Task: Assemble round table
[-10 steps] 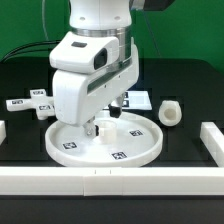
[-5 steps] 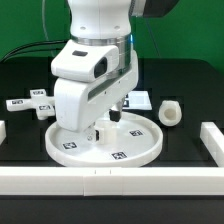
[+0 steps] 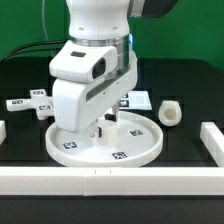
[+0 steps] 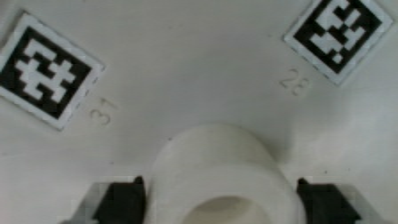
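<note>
1. The arm [image 3: 98, 20] is showing a smooth, glossy white shell, with a black part peeking out at its top.
2. Its wrist housing [image 3: 88, 85] is looking boxy and round-cornered, with thin grey seams running between sections.
3. The gripper [image 3: 100, 128] is wearing dark fingers [image 4: 121, 200].

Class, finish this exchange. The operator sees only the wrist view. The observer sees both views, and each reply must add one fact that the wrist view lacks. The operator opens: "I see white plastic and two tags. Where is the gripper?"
Observer: The gripper is at the middle of the large round disc, inside its rim.
Operator: Where is the post?
Observer: The short cylinder post sits on the disc, near its middle.
Operator: And the cross piece?
Observer: The cross-shaped piece lies off the disc, on the exterior view's left.
</note>
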Controlling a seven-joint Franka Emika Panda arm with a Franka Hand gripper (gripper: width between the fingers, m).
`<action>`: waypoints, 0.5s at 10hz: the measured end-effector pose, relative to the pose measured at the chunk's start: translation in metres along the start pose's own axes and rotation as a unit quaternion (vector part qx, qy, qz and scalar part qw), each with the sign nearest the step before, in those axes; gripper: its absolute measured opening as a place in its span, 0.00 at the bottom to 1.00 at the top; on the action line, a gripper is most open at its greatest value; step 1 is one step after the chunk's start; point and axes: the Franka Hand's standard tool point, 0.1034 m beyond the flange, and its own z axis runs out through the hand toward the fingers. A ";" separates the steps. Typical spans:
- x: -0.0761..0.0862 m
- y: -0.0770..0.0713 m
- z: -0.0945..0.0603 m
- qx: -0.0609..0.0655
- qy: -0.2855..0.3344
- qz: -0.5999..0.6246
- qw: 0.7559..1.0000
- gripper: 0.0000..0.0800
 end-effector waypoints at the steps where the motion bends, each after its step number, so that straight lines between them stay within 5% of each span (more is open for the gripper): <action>1: 0.000 0.000 0.000 0.000 0.000 0.000 1.000 0.51; 5: 0.002 0.000 -0.001 -0.001 -0.001 -0.005 1.000 0.51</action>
